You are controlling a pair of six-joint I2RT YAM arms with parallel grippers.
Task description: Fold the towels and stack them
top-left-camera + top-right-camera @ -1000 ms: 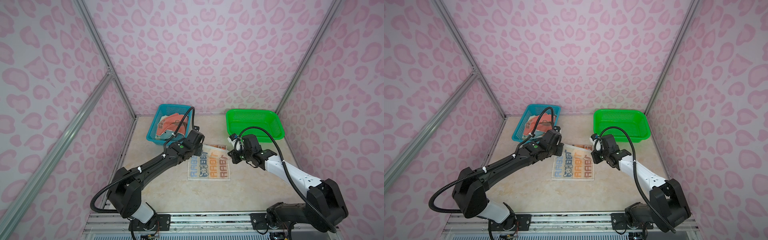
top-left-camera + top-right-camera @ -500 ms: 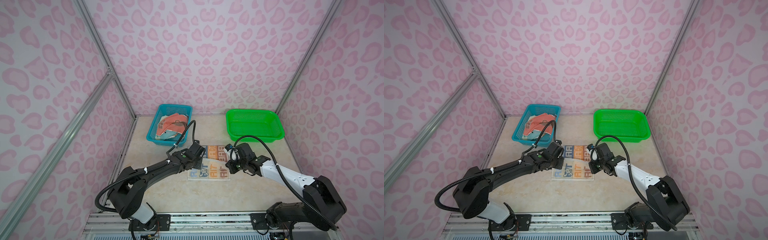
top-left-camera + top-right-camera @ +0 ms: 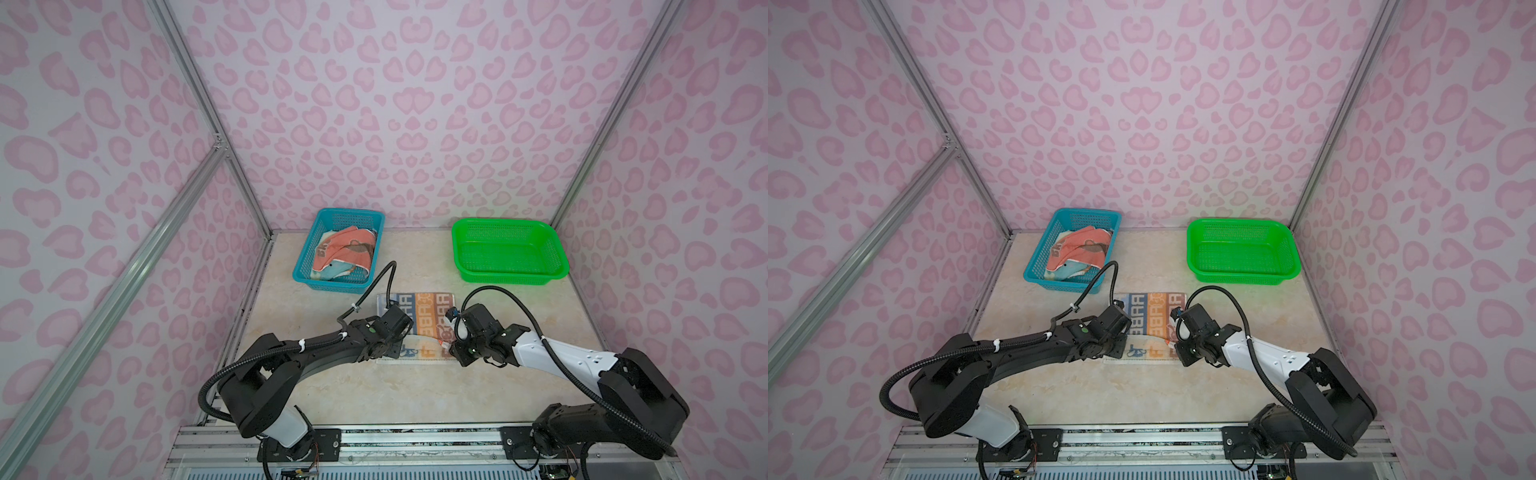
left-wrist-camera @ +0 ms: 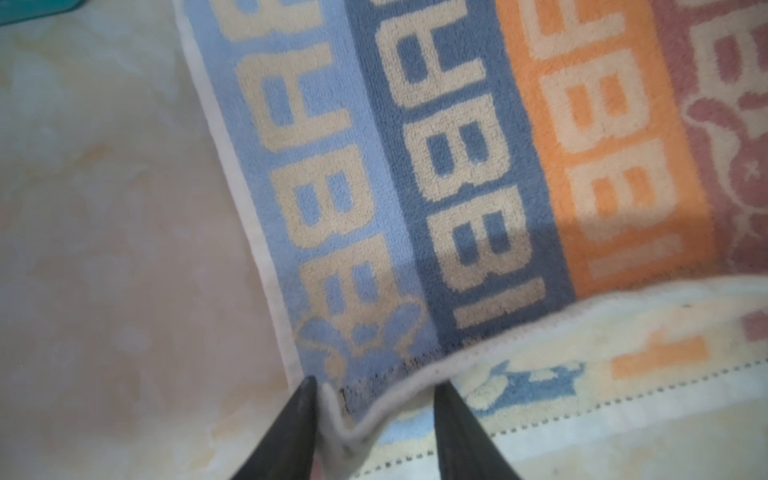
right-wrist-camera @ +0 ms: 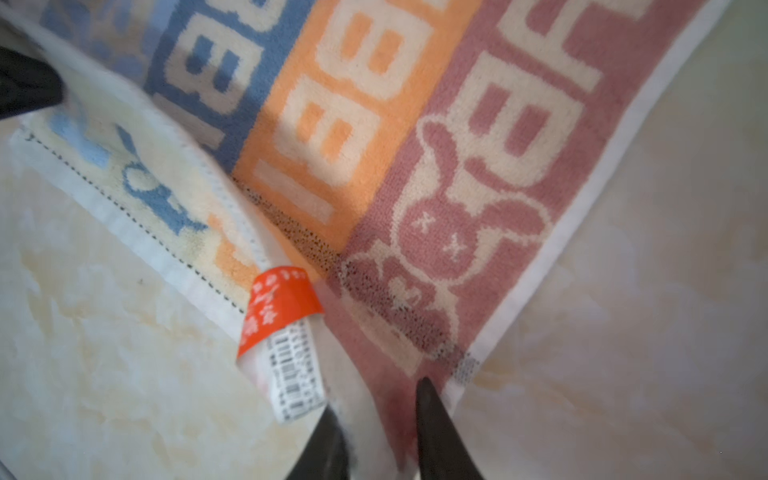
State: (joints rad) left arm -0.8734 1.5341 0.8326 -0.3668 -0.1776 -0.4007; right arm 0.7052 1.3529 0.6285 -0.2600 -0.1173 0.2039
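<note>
- The striped towel (image 3: 428, 316) has light-blue, dark-blue, orange and dusty-pink bands, with cream block letters and rabbit figures and a white border.
- Its turned-over underside is cream with blue and orange marks.
- Its label (image 5: 282, 307) is orange-red.
- The coral towel (image 3: 347, 247) has brown print.
- One basket (image 3: 306, 262) is turquoise mesh.
- The other basket (image 3: 511, 276) is bright green mesh.
- The bench (image 3: 415, 390) is cream marble.
- The walls (image 3: 415, 104) are pale lilac with pink blotches.

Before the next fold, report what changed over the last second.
Both arms swept from far side to near: the left gripper and right gripper drew the held edge of the striped towel over itself, coloured face up, short of the near hem. Their jaws, shut before, now stand apart. The blue basket, the towels in it and the green basket stayed put.
</note>
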